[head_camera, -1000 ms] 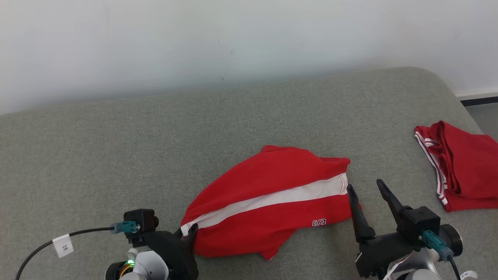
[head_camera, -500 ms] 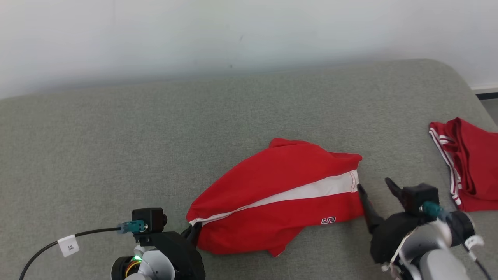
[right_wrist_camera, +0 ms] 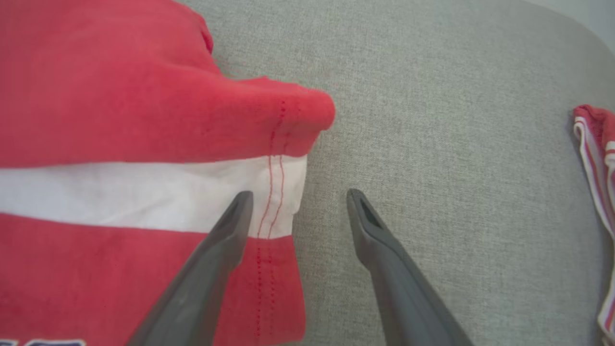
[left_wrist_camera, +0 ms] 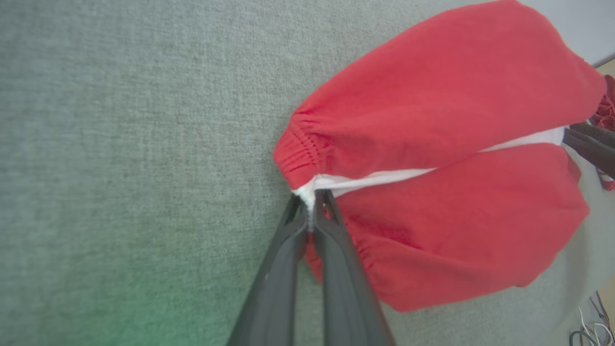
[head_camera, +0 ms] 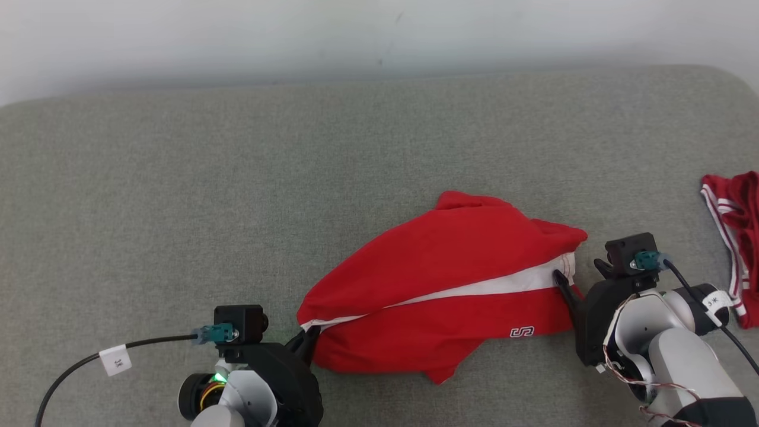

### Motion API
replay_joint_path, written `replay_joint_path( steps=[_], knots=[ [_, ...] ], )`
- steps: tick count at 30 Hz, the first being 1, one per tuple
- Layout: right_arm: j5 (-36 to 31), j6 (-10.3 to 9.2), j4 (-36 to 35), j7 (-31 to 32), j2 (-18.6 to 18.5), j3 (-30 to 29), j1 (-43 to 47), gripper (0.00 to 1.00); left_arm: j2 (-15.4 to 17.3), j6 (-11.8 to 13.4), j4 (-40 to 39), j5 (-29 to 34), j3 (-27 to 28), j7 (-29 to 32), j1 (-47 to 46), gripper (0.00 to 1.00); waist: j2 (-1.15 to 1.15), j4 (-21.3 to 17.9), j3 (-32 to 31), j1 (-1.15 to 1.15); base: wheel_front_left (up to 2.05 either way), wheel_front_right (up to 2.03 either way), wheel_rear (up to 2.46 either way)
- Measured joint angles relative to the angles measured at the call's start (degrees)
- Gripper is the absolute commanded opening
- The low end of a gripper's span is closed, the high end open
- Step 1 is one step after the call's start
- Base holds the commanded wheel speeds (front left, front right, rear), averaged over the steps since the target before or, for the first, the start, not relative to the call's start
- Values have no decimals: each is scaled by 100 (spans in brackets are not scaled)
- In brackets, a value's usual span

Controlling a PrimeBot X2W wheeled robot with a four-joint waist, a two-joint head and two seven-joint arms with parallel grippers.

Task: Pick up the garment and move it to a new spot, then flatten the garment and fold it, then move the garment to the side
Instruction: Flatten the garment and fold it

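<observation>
The red cotton garment with a white side stripe [head_camera: 450,284] lies crumpled on the grey woven cushion [head_camera: 237,207], its gathered waistband [left_wrist_camera: 298,154] pinched by the left gripper [left_wrist_camera: 310,204], while the right gripper [right_wrist_camera: 299,194], spread, straddles the opposite hem [right_wrist_camera: 276,158], presumably to clamp it for a taut two-point lift.

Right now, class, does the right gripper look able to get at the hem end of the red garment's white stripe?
Probably yes: the open right gripper straddles the hem of the garment, one finger over its white stripe, nothing in between.
</observation>
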Motion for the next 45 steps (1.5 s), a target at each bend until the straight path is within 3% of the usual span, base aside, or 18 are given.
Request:
replay_joint_path(
  steps=[7,8,10,11,13,17,19,20,29,35,45],
  knots=[
    [227,0,396,38,47,124,-308,100,-5,-27,-10,2,-100,-48,-123,0,0,111,205,0,0,0,0],
    [277,0,435,54,57,149,-336,96,-5,-29,-7,2,-107,-49,-130,0,0,121,222,0,0,0,0],
    [339,1,520,108,60,169,-398,71,-4,-29,0,2,-115,-67,-139,0,-1,131,247,-1,0,0,0],
    [367,1,555,136,62,185,-427,66,-4,-29,4,2,-120,-68,-142,0,-1,131,255,-1,0,0,0],
    [393,1,598,159,69,216,-464,42,-2,-27,14,2,-125,-76,-143,0,-1,123,257,-1,0,0,0],
    [424,1,626,270,75,235,-486,35,4,-16,31,1,-142,-92,-143,0,-1,100,226,-1,0,0,0],
    [423,1,615,320,74,253,-486,19,13,-7,40,-7,-143,-93,-141,0,-1,79,201,-1,0,0,0],
    [420,1,609,348,71,255,-485,0,20,5,44,-7,-145,-93,-140,0,-1,69,185,-1,0,0,0],
    [501,1,10,-2,79,0,-182,0,23,4,-226,-107,0,-553,-104,0,-1,21,-40,-1,0,0,0],
    [1087,0,-843,-227,191,-259,181,0,24,-45,-833,-593,323,-791,12,0,0,-25,-240,-1,0,0,0],
    [1624,0,-2252,-563,224,-599,254,0,218,-103,-1915,-1265,587,-494,-291,0,0,-208,-474,-1,0,0,0]
  ],
)
